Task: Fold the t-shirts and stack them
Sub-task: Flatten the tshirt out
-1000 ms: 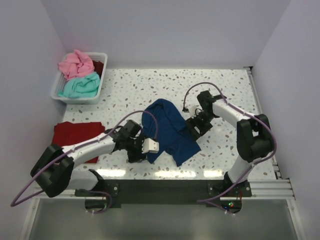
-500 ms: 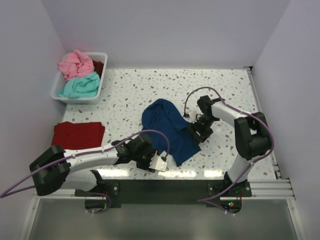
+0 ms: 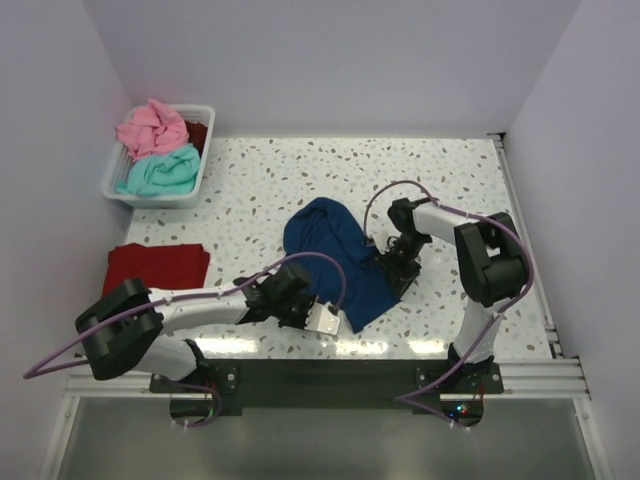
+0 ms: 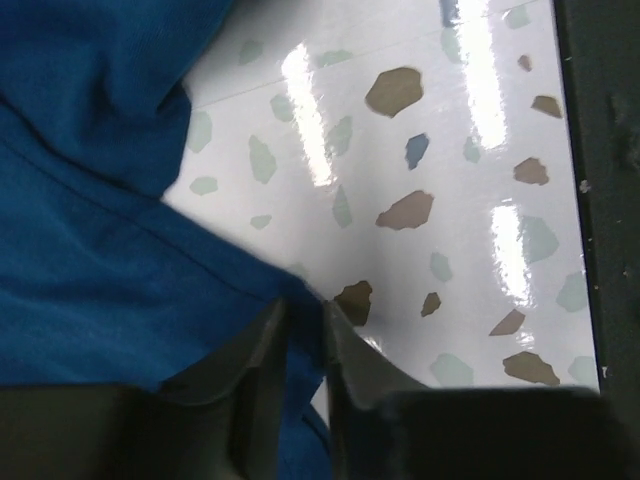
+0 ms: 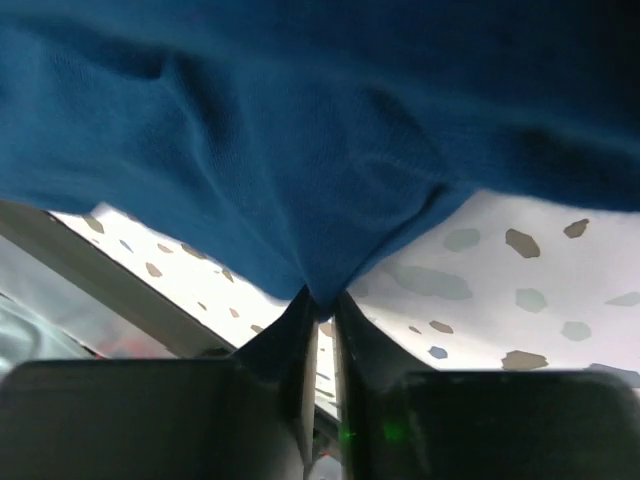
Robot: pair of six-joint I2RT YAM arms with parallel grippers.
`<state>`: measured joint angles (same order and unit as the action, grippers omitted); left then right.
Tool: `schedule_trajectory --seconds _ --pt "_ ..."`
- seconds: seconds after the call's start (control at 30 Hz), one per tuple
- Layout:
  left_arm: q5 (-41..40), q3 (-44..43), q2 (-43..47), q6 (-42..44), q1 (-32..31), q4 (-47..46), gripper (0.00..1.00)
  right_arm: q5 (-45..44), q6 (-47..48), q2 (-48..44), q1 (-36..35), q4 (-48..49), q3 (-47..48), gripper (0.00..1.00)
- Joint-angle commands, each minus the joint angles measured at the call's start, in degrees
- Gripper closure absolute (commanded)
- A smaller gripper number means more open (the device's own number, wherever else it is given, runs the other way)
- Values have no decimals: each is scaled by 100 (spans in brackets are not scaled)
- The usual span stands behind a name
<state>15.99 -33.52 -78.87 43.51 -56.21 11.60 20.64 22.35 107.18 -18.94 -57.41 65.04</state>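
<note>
Though unclear from above, wrist views show left pincer point(image 4: 305, 318) and right pincer point(image 5: 322, 302) gripping the navy t-shirt point(image 3: 330, 245).

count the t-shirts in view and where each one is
4. On the table: a blue tee in the middle, a folded dark red tee at the left. In the white basket: a pink tee and a teal tee. A dark red patch beside them may be a fifth.

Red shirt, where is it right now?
In the top view, the dark red t-shirt lies folded on the left side of the table, nearer the arms than the white basket and left of the blue t-shirt.
</note>
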Motion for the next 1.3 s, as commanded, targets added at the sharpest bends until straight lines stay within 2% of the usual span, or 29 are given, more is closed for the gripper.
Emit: schedule_trajectory --seconds 0.0,0.07,0.17,0.33,0.53,0.6,0.63,0.8,0.97,1.17,1.27 --pt "-61 -277 -85 -149 380 316 80 98 138 58 -31 -121 71 90" --pt "44 -418 38 -202 740 571 90 45 138 -30 -40 -104 1 100" --pt "80 -428 424 -132 944 800 100 -69 103 -275 -13 1 -70 100" --pt "326 -471 978 -211 962 1239 100 -262 24 -653 39 89 -17 100" --pt "467 -787 1224 -536 988 1626 100 -701 32 -1224 171 133 184 100" --pt "467 -1086 1260 -711 1251 1749 100 -956 85 -1523 372 125 272 100" --pt "493 -1217 1295 -790 1426 1828 100 -1061 172 -1620 478 98 403 100" --pt "800 -2517 1225 -1133 3157 1855 100 -1754 489 -2200 1259 168 1098 100" --pt "959 -4187 514 -1668 4413 1689 100 -2432 736 -2570 1384 774 1836 100" --pt "1099 -5813 -172 -2240 5495 1196 100 -3285 982 -2798 1612 1767 2785 100" --pt "1240 -6280 -296 -2434 5620 1003 100 -3592 1043 -2895 1683 2242 3190 100"
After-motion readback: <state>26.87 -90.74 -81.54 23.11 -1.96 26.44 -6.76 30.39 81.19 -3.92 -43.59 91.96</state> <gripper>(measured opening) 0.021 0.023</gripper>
